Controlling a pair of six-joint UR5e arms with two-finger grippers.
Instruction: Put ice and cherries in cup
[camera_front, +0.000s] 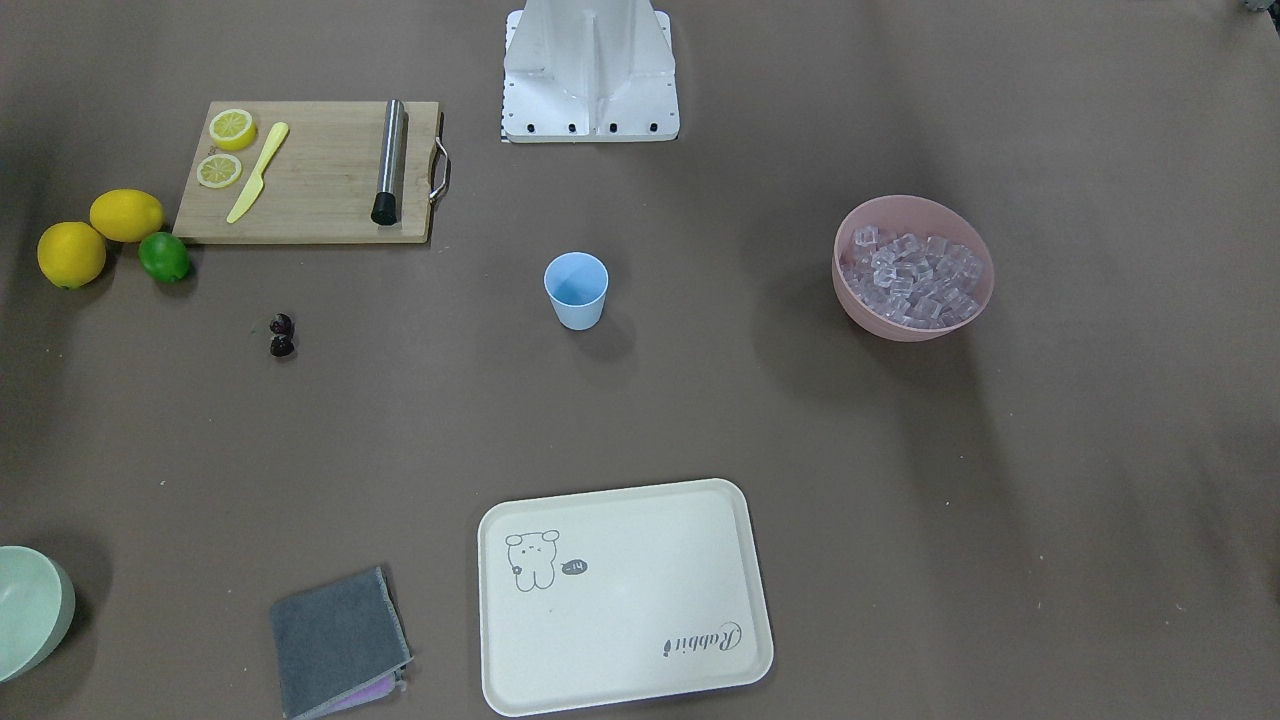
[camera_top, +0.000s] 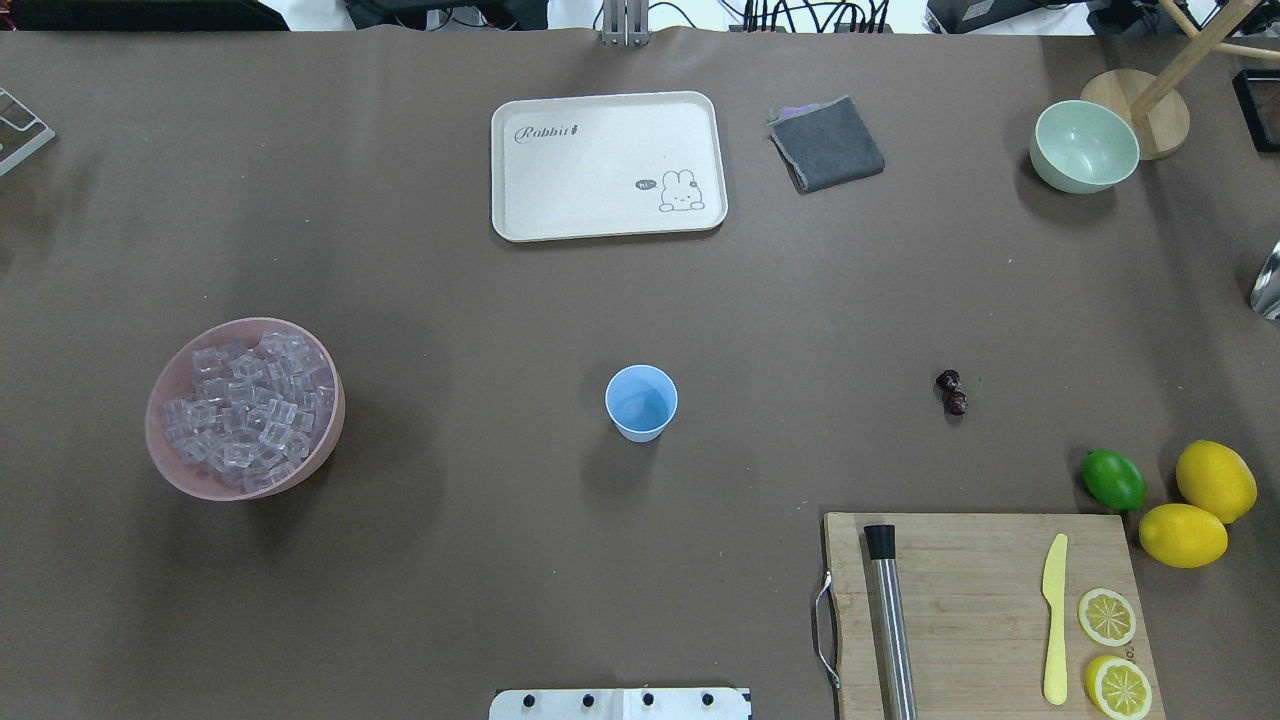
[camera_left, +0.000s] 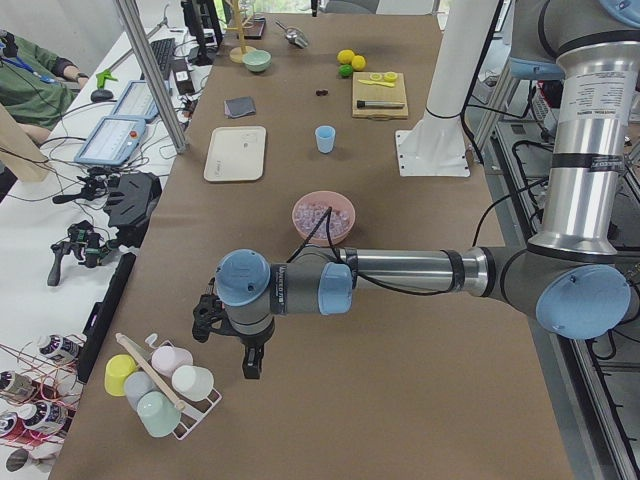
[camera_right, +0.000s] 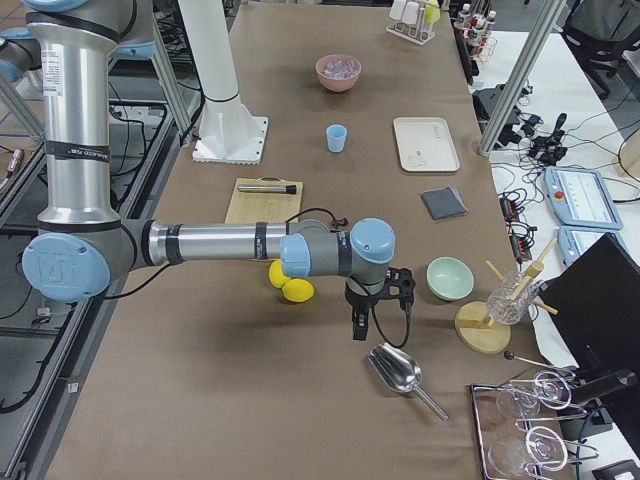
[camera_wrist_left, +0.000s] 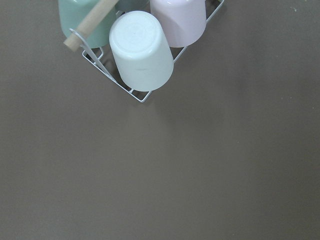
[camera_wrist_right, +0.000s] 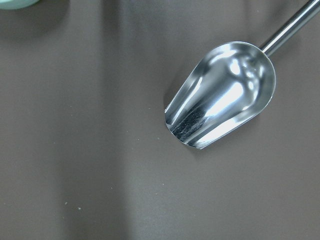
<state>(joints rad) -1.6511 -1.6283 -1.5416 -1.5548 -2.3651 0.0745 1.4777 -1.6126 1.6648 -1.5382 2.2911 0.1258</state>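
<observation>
Mid-surface: empty cup (camera_top: 641, 402) upright | ice (camera_top: 245, 405) heaped in pink bowl (camera_top: 250, 492), left, well apart | cherries (camera_top: 952, 392) loose, right | left end effector (camera_left: 245, 358), right end effector (camera_right: 358, 322): opening cannot tell | step: none begun | next, likely: grasp metal scoop (camera_wrist_right: 220, 95) below right end effector, fetch ice

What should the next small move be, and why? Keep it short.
Probably lower the right gripper onto the handle of the metal scoop, which lies below it on the table: the cup is empty and the ice sits in the pink bowl.
</observation>
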